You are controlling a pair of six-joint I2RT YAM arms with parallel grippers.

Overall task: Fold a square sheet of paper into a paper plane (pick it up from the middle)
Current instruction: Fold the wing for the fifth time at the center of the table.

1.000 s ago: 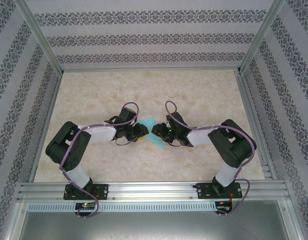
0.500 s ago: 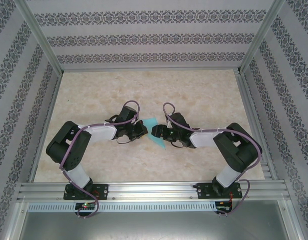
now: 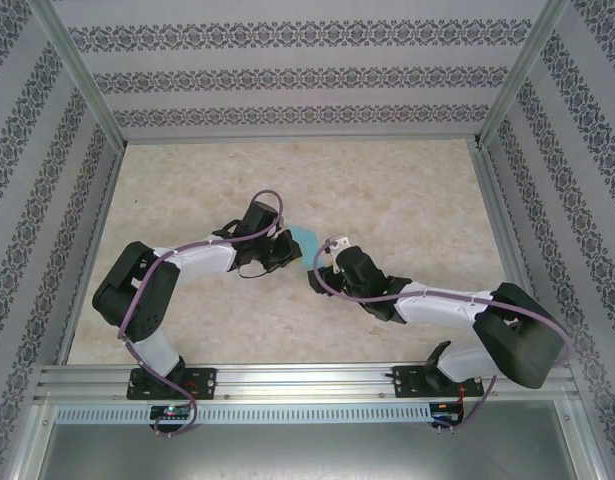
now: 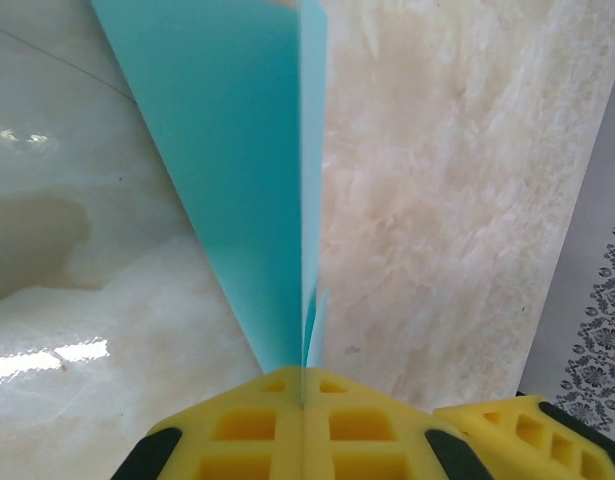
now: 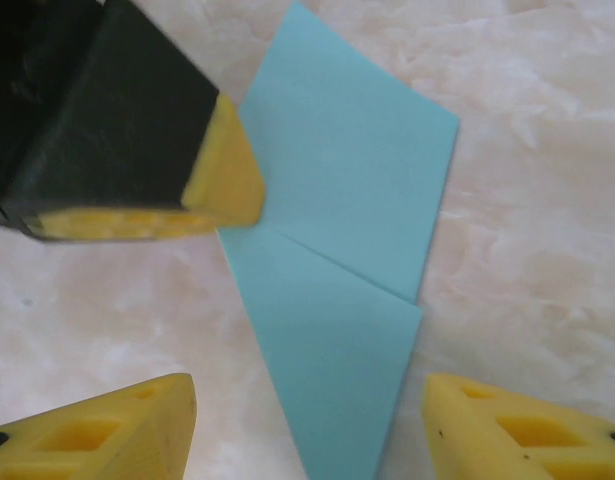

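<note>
View of the fold in progress near the middle of the counter [image 3: 387, 190]. My left hand [image 4: 303, 395] is clenched on the paper [image 4: 242, 170], its yellow pads pressed flat together with the turquoise sheet pinched between them. In the left wrist view the sheet rises away from the pads as two layers meeting along a straight crease, narrow at the grip and widening beyond it. I judge that holding it at the narrow end keeps the layers registered so the crease cannot slip. My right hand [image 5: 307, 400] is released, with its fingers [image 5: 117, 430] standing wide apart on either side of the paper's lower point and touching neither it nor my left hand. From there the paper shows two facets divided by a slanting fold line, with my left finger gripping its edge just beside that line. This spacing probably leaves the right hand free to close on the loose facet or press a new fold. Whether the sheet's far edge rests on the counter cannot be told.
</note>
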